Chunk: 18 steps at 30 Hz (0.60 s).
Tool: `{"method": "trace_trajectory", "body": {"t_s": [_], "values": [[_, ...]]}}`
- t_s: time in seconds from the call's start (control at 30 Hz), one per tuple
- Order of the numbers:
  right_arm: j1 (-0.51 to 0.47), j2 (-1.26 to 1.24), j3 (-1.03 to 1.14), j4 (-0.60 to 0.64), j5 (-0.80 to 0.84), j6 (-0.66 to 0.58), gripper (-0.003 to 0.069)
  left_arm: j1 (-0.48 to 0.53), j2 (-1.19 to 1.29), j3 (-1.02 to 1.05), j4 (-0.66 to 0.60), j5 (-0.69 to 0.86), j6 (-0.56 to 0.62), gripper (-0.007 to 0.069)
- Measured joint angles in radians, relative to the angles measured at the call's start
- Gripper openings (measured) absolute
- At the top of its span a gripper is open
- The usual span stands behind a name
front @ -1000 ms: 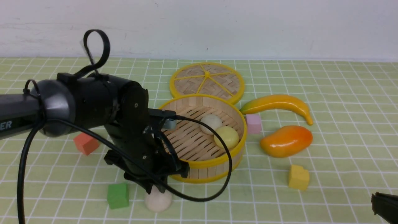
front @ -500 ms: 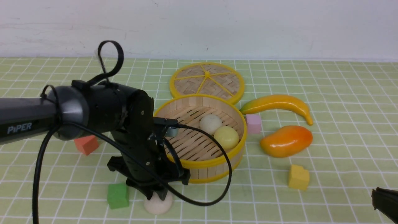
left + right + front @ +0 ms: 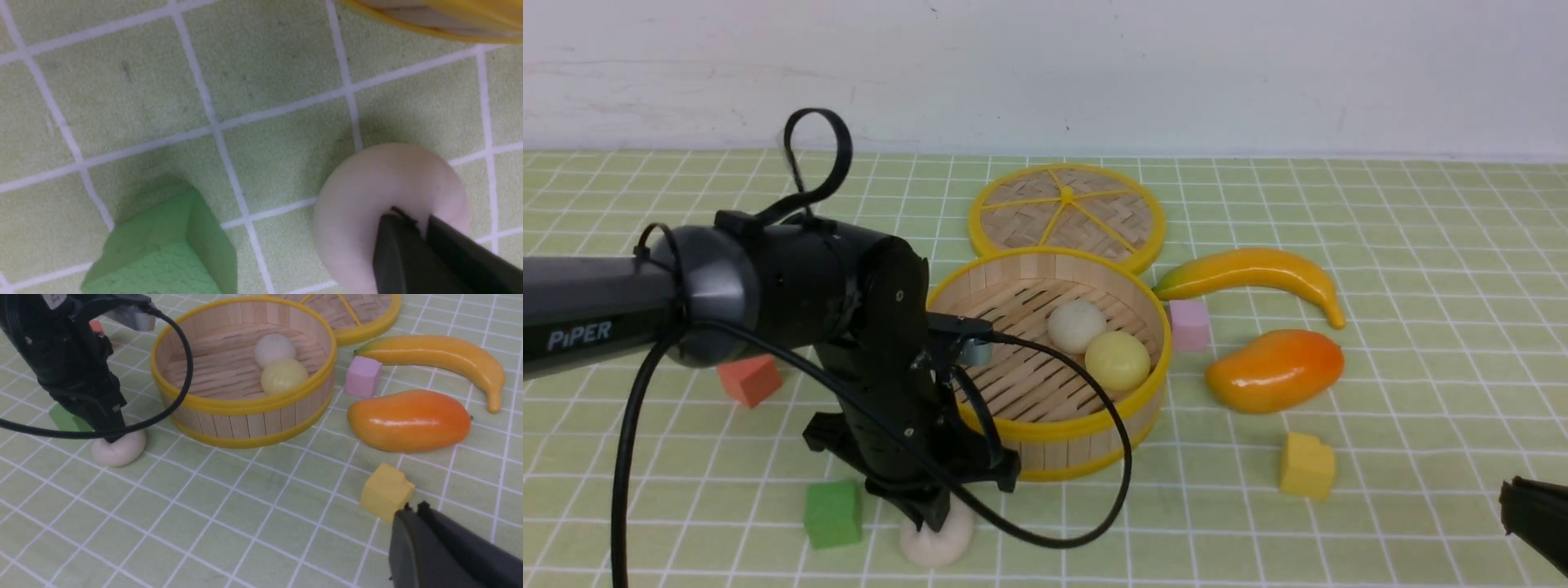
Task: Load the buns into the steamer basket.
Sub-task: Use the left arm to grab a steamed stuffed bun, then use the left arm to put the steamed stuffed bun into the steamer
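- Off-white loose bun [image 3: 935, 539] sits at the basket's [image 3: 1045, 429] 7 o'clock, green cube [image 3: 832, 513] at its 9.
- On its crown, left gripper [image 3: 935, 516], jaws nearly together, seemingly pinching a fold.
- Looks light, squashy, smooth; a wider hold round the middle seems safer.
- Inside on bamboo slats: white bun [image 3: 1076, 325], yellow bun [image 3: 1117, 360].
- Down at 4 o'clock, right gripper [image 3: 412, 510] pressed together, empty.

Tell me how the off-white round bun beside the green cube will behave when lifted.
Probably soft: the off-white round bun looks puckered where the left gripper pinches its top, fingertips near-closed. Its smooth, rounded skin may let it slip from so small a pinch. If dropped, it would likely stay put on the flat green checked mat.
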Motion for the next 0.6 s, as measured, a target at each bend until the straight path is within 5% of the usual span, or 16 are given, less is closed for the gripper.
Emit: {"method": "trace_trajectory", "body": {"t_s": [0.3,0.6], "values": [[0.0,0.0,0.0,0.0,-0.019,0.0,-0.0015,0.0,-0.099,-0.145,0.016,0.106,0.002,-0.0013],[0.0,-0.001,0.0,0.0,-0.021,0.0,-0.001,0.0,-0.023,-0.391,0.119,0.046,0.002,-0.0013]]}}
